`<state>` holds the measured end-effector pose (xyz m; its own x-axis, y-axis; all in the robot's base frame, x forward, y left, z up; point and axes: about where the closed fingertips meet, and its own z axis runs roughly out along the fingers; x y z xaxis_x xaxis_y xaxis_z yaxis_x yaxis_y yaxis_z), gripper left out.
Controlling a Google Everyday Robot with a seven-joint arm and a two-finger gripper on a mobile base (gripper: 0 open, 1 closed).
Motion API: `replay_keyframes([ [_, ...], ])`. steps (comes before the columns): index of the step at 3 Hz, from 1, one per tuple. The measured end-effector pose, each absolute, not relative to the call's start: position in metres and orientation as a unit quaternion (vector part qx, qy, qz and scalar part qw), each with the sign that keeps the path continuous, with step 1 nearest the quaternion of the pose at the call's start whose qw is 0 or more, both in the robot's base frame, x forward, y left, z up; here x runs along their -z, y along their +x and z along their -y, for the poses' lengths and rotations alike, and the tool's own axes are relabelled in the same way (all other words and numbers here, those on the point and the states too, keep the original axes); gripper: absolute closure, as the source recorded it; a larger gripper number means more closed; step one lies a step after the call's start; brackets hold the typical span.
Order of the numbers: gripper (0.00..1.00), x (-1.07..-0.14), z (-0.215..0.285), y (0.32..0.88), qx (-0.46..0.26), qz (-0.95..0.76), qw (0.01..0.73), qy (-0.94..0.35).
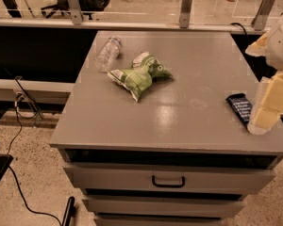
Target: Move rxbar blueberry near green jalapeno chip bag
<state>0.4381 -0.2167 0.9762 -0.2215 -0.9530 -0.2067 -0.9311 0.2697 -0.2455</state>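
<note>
The rxbar blueberry (240, 108), a small flat dark navy bar, lies near the right edge of the grey table top (179, 112). The green jalapeno chip bag (139, 75), crumpled green and white and pinched in the middle, lies left of the table's centre, well apart from the bar. My gripper (268, 108), pale cream, comes in from the right edge of the view and hangs just right of the bar, its lower end close to the bar's right side and partly covering it.
A clear plastic water bottle (108, 53) lies on its side at the table's back left, next to the chip bag. The table is a drawer cabinet with a handle (168, 181) in front. A railing and black wall stand behind; cables lie on the floor at left.
</note>
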Motion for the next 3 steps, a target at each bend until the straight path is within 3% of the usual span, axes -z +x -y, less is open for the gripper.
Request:
replay_keyframes([
  [3, 0.00, -0.983, 0.231, 0.455, 0.057, -0.819, 0.155, -0.549],
])
